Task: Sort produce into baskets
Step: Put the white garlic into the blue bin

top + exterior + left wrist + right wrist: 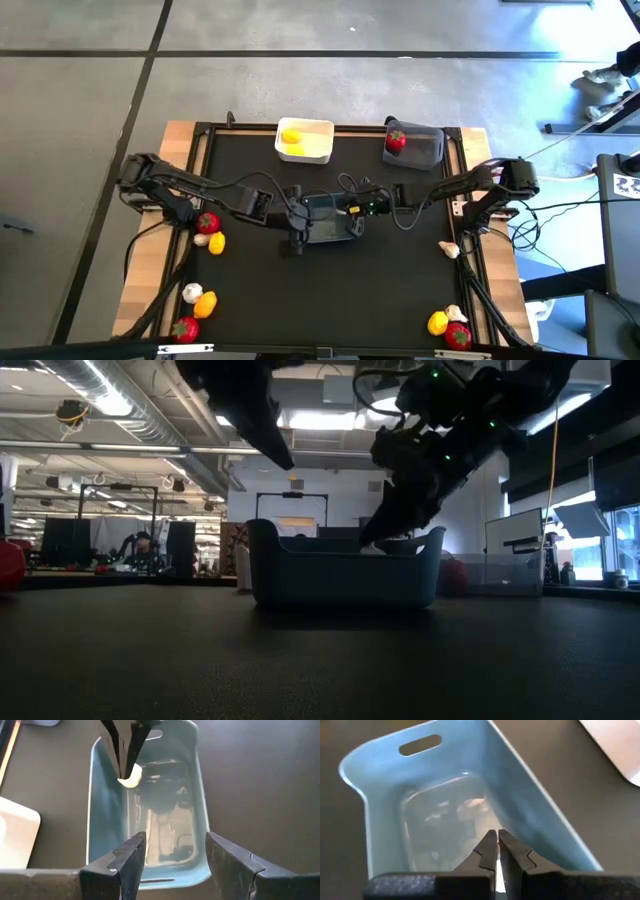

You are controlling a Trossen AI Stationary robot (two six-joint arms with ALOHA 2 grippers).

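While gripped, garlic bulb, right end effector, over blue-grey basket

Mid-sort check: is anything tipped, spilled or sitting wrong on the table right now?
Nothing stands out. The blue-grey basket sits upright mid-table. The right gripper pinches a garlic bulb above it, and the left gripper hangs open beside it. The white basket and the dark grey basket stand upright.
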